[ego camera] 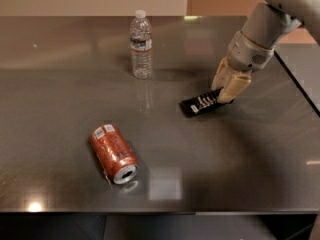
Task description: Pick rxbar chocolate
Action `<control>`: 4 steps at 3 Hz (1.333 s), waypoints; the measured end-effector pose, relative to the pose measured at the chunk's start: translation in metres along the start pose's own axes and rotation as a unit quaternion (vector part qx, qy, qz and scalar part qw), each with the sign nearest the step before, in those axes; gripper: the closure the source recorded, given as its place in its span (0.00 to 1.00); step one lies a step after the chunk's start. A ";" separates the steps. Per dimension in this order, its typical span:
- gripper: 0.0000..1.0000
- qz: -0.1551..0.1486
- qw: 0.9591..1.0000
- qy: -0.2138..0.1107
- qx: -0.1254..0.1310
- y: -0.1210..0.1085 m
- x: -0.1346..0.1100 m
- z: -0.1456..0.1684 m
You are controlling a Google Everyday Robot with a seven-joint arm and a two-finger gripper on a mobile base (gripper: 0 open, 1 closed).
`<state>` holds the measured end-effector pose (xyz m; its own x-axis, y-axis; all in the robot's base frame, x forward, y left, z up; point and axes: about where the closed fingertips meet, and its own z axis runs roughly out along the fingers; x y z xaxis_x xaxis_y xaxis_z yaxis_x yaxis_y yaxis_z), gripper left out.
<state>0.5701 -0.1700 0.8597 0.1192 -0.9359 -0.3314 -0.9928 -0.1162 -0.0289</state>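
The rxbar chocolate (198,105) is a small flat black bar with white lettering, lying on the dark table (60,89) right of the middle. My gripper (223,96) comes down from the upper right, and its tan fingers (234,88) are closed on the bar's right end. That end sits between the fingers and looks slightly raised, while the left end still rests on the table.
An orange-red soda can (113,153) lies on its side at the front left. A clear water bottle (141,45) stands upright at the back. The table's right edge (300,89) runs close behind the arm.
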 end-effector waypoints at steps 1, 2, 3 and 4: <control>1.00 0.009 1.000 -0.022 0.020 0.000 -0.007 -0.029; 1.00 0.001 0.998 -0.046 0.047 -0.003 -0.023 -0.061; 1.00 -0.012 0.993 -0.078 0.086 -0.019 -0.044 -0.091; 1.00 -0.012 0.992 -0.082 0.097 -0.027 -0.047 -0.090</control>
